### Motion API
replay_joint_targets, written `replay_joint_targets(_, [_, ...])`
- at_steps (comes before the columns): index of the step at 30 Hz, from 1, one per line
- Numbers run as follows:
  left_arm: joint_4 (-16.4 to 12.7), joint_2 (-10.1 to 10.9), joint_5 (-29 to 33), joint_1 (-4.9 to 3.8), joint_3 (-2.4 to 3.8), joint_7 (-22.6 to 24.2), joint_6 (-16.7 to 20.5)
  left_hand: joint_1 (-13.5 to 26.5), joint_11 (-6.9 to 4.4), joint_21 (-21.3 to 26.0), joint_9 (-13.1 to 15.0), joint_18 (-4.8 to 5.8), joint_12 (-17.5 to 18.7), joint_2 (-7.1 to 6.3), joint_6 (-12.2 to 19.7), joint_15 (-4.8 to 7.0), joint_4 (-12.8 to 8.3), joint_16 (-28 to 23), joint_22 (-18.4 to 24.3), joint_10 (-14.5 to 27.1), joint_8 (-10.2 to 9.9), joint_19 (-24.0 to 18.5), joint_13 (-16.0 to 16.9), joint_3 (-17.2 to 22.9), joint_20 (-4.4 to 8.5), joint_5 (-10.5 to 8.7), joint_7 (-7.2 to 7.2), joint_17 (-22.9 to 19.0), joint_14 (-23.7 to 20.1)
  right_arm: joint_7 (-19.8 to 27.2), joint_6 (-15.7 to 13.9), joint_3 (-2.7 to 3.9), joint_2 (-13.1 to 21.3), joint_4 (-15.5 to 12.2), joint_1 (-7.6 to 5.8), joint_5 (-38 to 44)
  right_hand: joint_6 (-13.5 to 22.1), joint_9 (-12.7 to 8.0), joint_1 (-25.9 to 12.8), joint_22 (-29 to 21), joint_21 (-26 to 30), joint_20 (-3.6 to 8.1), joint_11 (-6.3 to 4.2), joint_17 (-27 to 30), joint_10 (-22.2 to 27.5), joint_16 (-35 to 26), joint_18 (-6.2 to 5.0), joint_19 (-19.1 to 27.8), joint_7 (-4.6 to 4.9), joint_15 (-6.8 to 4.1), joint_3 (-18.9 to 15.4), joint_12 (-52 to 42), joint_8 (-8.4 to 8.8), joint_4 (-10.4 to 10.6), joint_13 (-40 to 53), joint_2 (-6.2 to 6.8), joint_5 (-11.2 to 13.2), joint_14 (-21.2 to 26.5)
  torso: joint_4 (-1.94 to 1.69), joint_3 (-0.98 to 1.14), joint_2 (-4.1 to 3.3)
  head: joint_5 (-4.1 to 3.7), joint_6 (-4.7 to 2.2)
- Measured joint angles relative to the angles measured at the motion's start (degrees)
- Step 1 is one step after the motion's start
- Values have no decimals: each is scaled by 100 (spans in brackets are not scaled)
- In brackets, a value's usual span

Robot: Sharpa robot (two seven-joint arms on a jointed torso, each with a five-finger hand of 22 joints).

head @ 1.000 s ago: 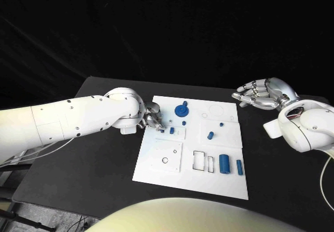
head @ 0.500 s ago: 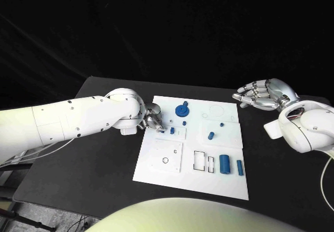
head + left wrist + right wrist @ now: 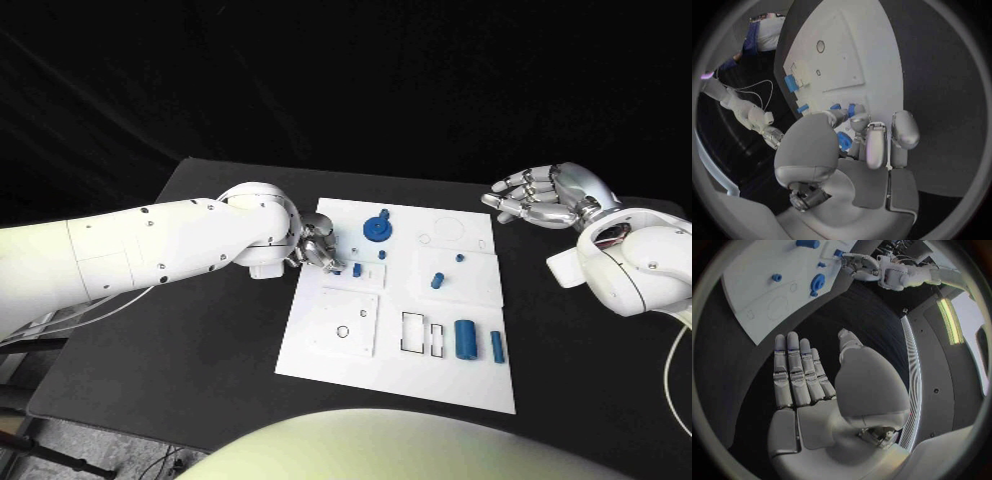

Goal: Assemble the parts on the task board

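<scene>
- Task board (image 3: 335, 360): white, flat, matt; looks like smooth plastic or painted sheet, cannot tell which.
- Parts, e.g. blue cylinder (image 3: 464, 338) at lower right of board and blue disc (image 3: 376, 230) at its upper left: smooth plastic look, slight sheen.
- Table (image 3: 202, 340): black, matt, no visible grain.
- Left hand (image 3: 319, 248) and right hand (image 3: 539, 196): silver, metallic-looking, satin gloss with soft highlights.
- Left arm (image 3: 159, 245) and right arm (image 3: 635, 265): white glossy shells, plastic look.
- Backdrop (image 3: 346, 80), upper part of head view: black, matt, faintly creased like cloth.

Robot lab: black table (image 3: 216, 330), dark backdrop, cabling
</scene>
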State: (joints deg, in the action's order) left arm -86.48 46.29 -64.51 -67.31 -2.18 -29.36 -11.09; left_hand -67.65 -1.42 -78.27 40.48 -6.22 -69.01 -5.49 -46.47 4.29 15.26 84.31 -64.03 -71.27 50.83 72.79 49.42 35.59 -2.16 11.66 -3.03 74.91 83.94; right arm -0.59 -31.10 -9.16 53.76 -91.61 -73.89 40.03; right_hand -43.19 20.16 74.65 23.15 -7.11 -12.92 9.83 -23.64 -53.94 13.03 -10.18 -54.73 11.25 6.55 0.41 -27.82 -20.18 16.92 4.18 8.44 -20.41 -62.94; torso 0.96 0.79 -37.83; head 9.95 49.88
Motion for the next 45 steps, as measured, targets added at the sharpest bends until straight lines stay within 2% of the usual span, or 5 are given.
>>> replay_joint_targets(35, [170, -147, -31, -5, 26, -15, -179, 4, -10, -22, 14, 0, 0, -4, -25, 0, 9, 0, -19, -34, 56, 0, 30, 9, 0, 0, 26, 0, 0, 6, 18, -1, -22, 8, 11, -126, 0, 1, 23, -7, 23, 0, 0, -1, 0, -23, 0, 0, 0, 0, -16, -24, 0, -16, -5, -22, 0, 0, 0, 3, 0, -35, 13])
replay_joint_targets(41, [173, -153, -39, -2, 24, -17, -173, 118, -22, -22, 19, 0, -27, -117, -67, 0, 15, 0, -26, -85, 79, 0, 49, 17, 0, 0, 48, 0, 0, 7, 19, -1, -22, 9, 13, -137, 0, 1, 23, -7, 23, 0, 0, -1, 0, -23, 0, 0, 0, 0, -16, -24, 0, -16, -5, -22, 0, 0, 2, 3, 0, -35, 13])
replay_joint_targets(42, [176, -154, -41, -2, 24, -18, -171, 145, -22, -22, 19, 0, -27, -145, -68, 0, -11, 0, -28, -85, 87, 0, 54, 43, 0, 0, 48, 0, 0, 7, 19, -1, -21, 9, 13, -138, 0, 1, 23, -7, 23, 0, 0, -1, 0, -23, 0, 0, 0, 0, -16, -24, 0, -16, -5, -22, 0, 0, 2, 3, 0, -35, 13])
replay_joint_targets(43, [176, -157, -42, -1, 24, -18, -168, 195, -22, -22, 26, 0, -27, -194, -75, 0, -195, 0, -30, -85, 87, 0, 54, 227, 0, -14, 43, 0, 0, 7, 19, -1, -20, 9, 13, -139, 0, -3, 21, -13, 23, 0, 0, 2, 0, -23, 0, 0, 0, 0, -16, -24, -14, -16, -8, -23, 0, 0, 2, 3, 0, -35, 13])
replay_joint_targets(45, [177, -159, -44, -1, 23, -18, -166, 286, -31, -22, 27, 0, -27, -222, -96, 14, -196, 0, -30, -96, 85, 14, 54, 229, 14, -15, 58, 0, 14, 7, 19, -1, -20, 9, 13, -140, 0, -9, -1, -17, 23, 0, 0, 5, 0, -23, 0, 0, 0, 0, -16, -24, -22, -16, -12, -46, 0, 0, 2, 3, 0, -35, 13])
